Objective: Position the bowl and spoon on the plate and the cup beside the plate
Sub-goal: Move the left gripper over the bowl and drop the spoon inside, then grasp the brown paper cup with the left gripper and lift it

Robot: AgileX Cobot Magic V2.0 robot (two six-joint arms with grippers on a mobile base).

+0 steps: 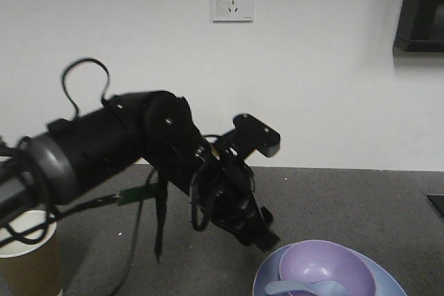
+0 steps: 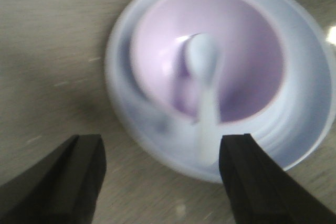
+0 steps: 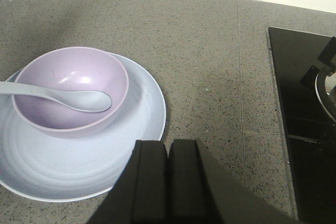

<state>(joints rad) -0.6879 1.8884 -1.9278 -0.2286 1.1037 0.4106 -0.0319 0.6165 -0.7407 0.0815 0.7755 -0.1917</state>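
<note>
Only your front view catches the cup (image 1: 26,258), upright on the grey counter (image 1: 361,199) at the far left, well apart from the plate (image 1: 393,279). Your wrist views show more plainly what the plate carries: the bowl (image 3: 68,85) sits on it, off-centre, with the spoon (image 3: 79,99) scoop inside and its handle over the rim. Your left gripper (image 2: 161,145) is moving fast through the air, short of the plate, jaws wide apart, holding nothing. Your right gripper (image 3: 168,148) has its fingers pressed together, gripping nothing, held still high above the counter, with a black cooktop (image 3: 304,129) off to one side.
</note>
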